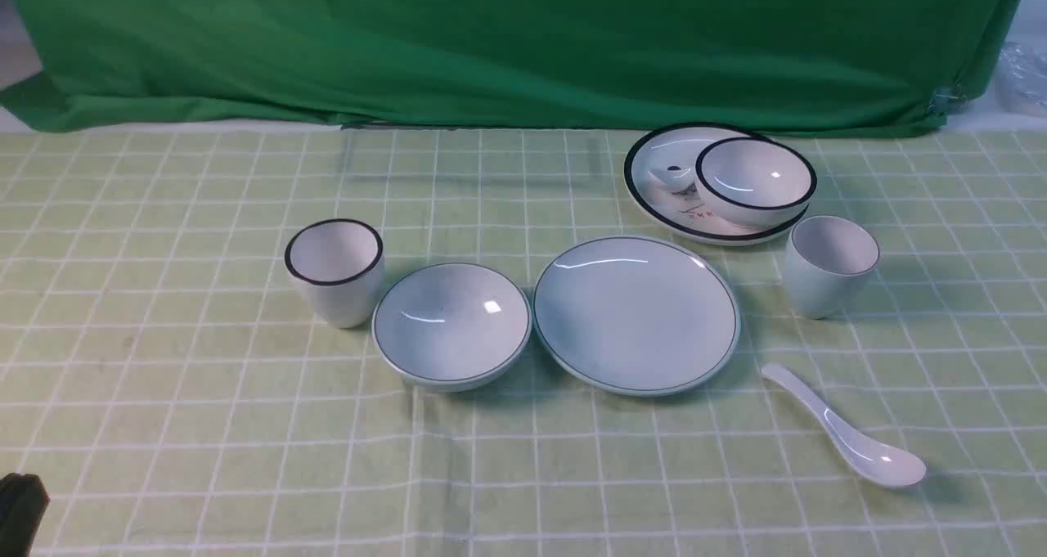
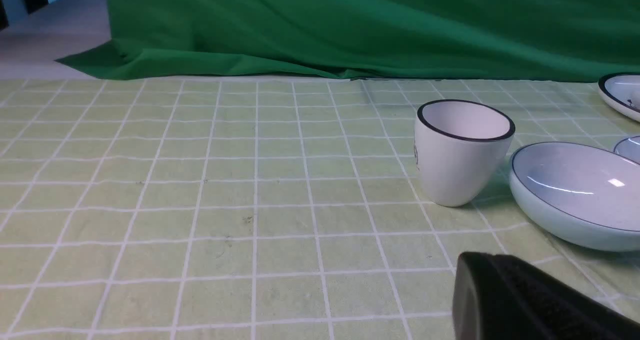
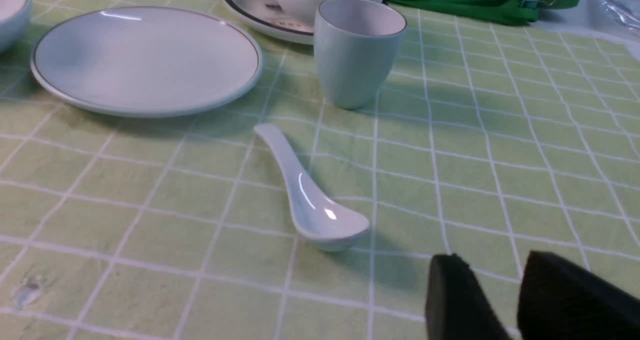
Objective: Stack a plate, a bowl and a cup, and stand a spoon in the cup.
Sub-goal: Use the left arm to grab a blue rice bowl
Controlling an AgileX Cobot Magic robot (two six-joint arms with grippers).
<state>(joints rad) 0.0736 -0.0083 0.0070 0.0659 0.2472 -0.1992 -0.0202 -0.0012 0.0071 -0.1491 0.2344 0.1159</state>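
One glazed bowl [image 1: 451,324], probably stiff, slick and chippable, wants a rim pinch; left gripper [image 2: 480,290] sits closed, right gripper [image 3: 492,269] parted, both empty.

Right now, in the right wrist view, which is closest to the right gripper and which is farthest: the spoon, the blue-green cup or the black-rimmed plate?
1. The spoon, lying on the cloth just ahead of the right gripper.
2. The cup, upright beyond the spoon.
3. The black-rimmed plate, farthest back, behind the cup.
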